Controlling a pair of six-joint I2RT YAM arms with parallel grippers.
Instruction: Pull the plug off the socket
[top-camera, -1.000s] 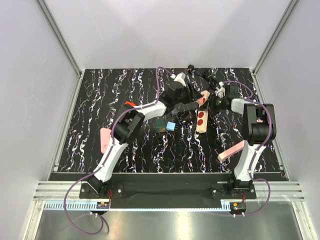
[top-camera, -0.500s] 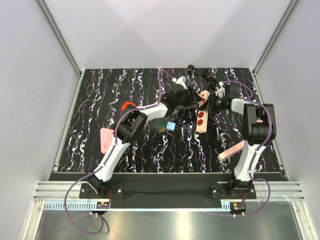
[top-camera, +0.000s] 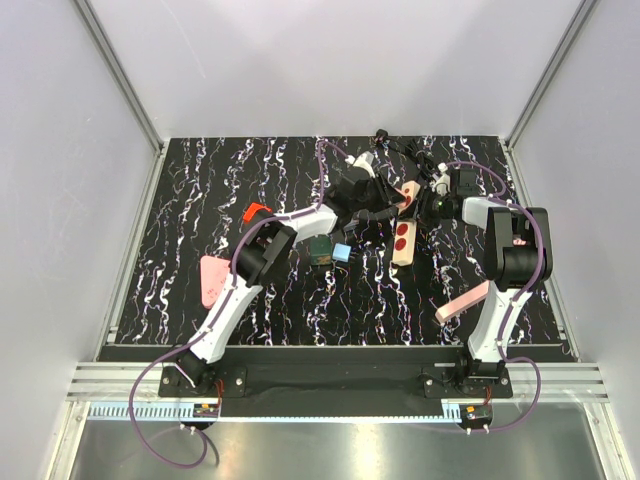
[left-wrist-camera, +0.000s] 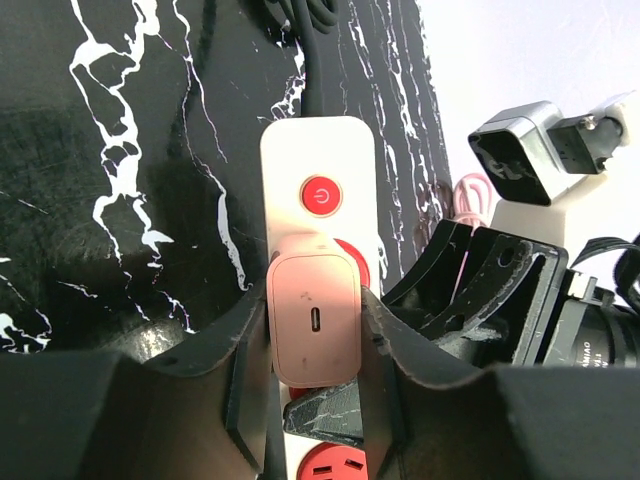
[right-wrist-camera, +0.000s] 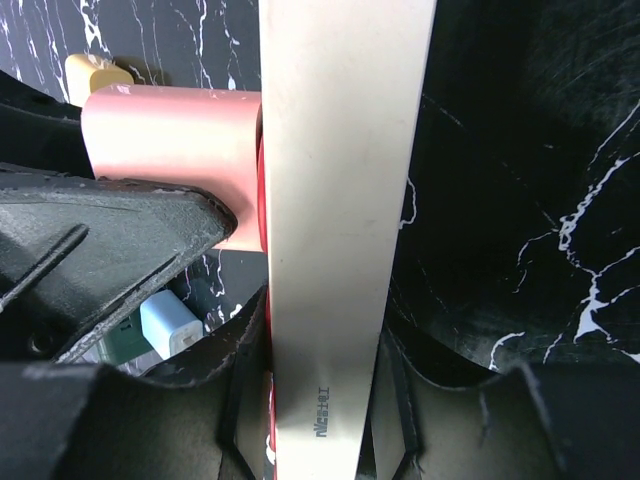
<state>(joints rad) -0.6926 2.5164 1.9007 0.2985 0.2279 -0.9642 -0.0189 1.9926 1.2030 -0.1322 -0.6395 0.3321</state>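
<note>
Left wrist, unlike top external, shows left tool pinching the plug.

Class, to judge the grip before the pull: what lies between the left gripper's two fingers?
The pink plug, pressed on both sides by the fingers and seated on the socket beside its red button. The left wrist view shows it.

The left pincer and right pincer crowd the strip; a blue block stands left; near tabletop lies open
</note>
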